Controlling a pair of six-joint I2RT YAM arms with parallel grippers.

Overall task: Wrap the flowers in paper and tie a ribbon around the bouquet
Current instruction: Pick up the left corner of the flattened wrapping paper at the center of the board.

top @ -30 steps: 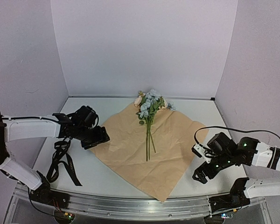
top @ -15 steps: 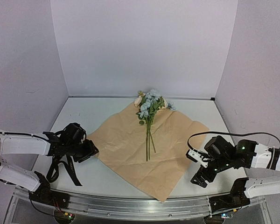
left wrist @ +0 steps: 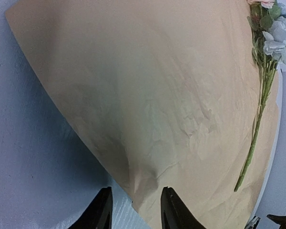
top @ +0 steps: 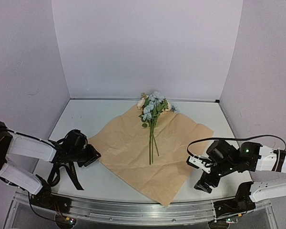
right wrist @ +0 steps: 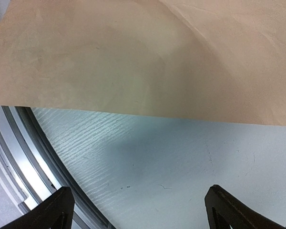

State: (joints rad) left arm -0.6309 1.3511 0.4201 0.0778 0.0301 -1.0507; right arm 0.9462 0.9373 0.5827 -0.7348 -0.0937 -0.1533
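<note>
My large creased sheet of thin paper [top: 133, 148] shows tan-brown. The small flower bunch [top: 152, 107] is pale blue, white and cream on green stems. The narrow fabric ribbon [top: 74, 177] is black. My left gripper [top: 93, 157] and right gripper [top: 205, 183] are black on white arms [top: 31, 145]; the desk [top: 86, 119] is pale grey-white.

A white table [top: 86, 112] fills the bottom of a small booth, closed in by three plain lavender-grey walls: a back wall [top: 148, 47], a left wall [top: 24, 67] and a right wall [top: 262, 67]. An aluminium rail [top: 133, 208] runs along the table's near edge. The light is soft and even
</note>
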